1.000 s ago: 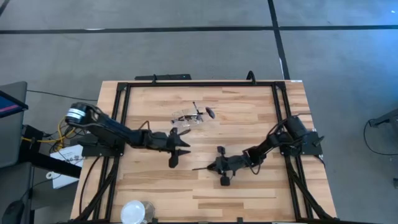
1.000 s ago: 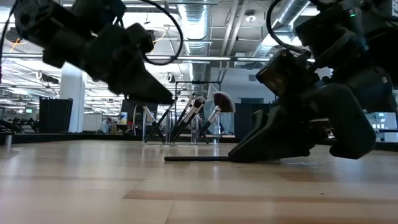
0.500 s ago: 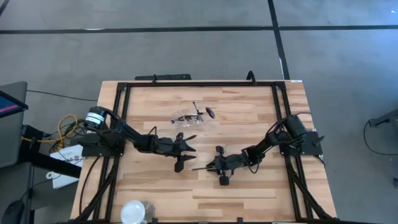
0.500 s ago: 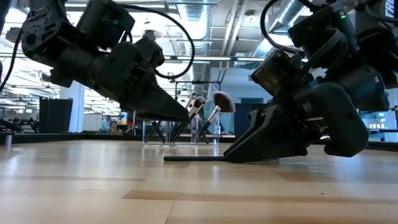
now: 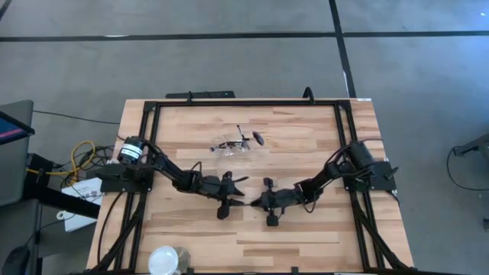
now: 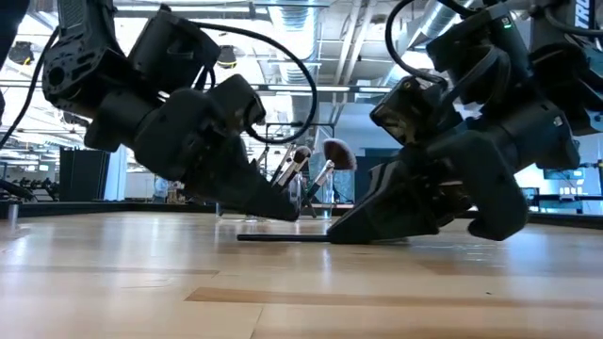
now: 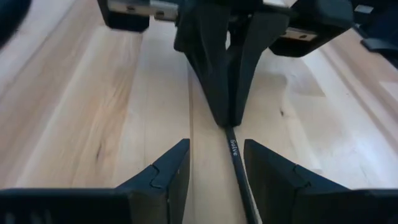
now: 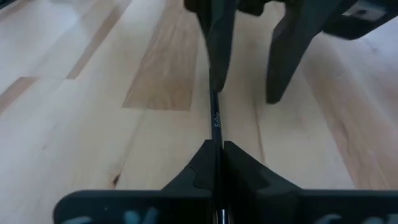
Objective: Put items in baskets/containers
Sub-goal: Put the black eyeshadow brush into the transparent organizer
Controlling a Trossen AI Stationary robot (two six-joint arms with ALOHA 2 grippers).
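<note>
A slim dark brush point(image 6: 278, 238) lies level at the tabletop in the middle of the table, lettering on its handle point(image 7: 234, 149). My right gripper point(image 8: 216, 146) is shut on it. My left gripper point(image 7: 216, 146) faces it from the table's left. It is open, with one finger on each side of the handle's free end. Farther back stands the clear container point(image 5: 228, 147) with several brushes point(image 6: 301, 162) leaning in it, bristles up. The held brush's bristle end is hidden. My right gripper pinches the thin handle point(image 8: 216, 127) between its two fingers. The fingers slant down from the table's right and lie along the handle. The handle runs straight out past the fingertips toward my left gripper, level and low at the tabletop point(image 6: 273, 238).
A round white and clear object point(image 5: 164, 260) sits at the table's near edge on the left. Black frame rails point(image 5: 244, 101) run round the wooden top. Bare wood lies in front of both grippers.
My left gripper has come down and moved toward the table's right and near edge. It now stands at tabletop height, nose to nose with my right gripper, over the handle's free end. The brush has stayed low on the table.
</note>
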